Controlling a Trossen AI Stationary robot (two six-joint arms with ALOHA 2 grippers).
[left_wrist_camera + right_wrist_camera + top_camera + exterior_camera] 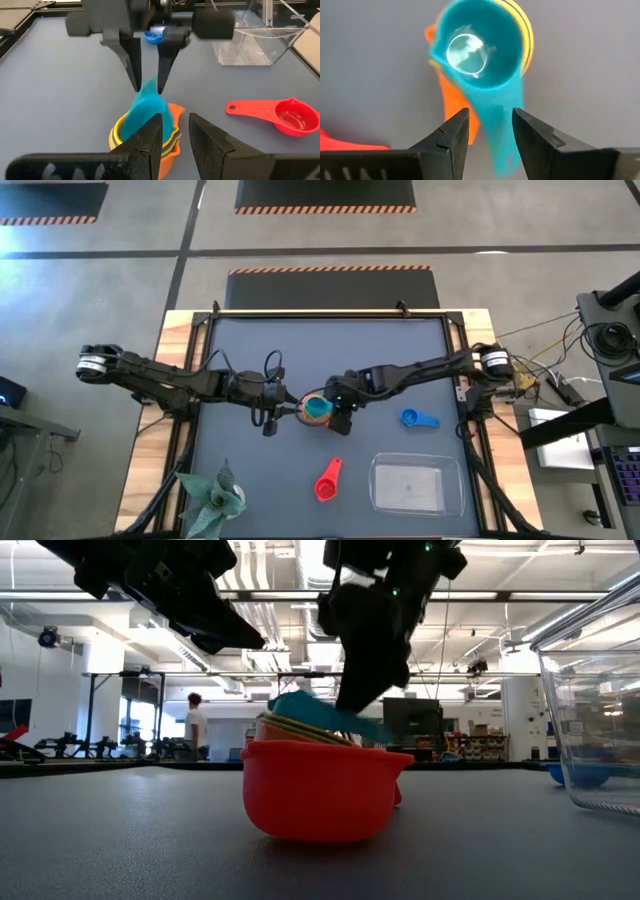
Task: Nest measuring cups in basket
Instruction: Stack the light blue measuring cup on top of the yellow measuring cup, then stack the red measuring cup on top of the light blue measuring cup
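Observation:
A stack of nested cups with orange and yellow rims stands at the table's middle. The cyan cup lies tilted in the top of the stack, its handle slanting down to the right. My right gripper hangs over the stack, open, pointing down, with one finger on each side of that handle. My left gripper is open and empty, above the table just left of the stack. The red cup rests on its base on the table, nearer the front. The blue cup lies to the right. The basket stands at the front right. My right gripper's fingers stand on either side of the cyan cup's handle, near its free end, coming from above. I cannot tell whether they touch it. The cup's bowl sits tilted in the stack.
A small potted plant stands at the front left corner. Bare table mat lies behind the stack and to the left. A person stands far off in the room behind.

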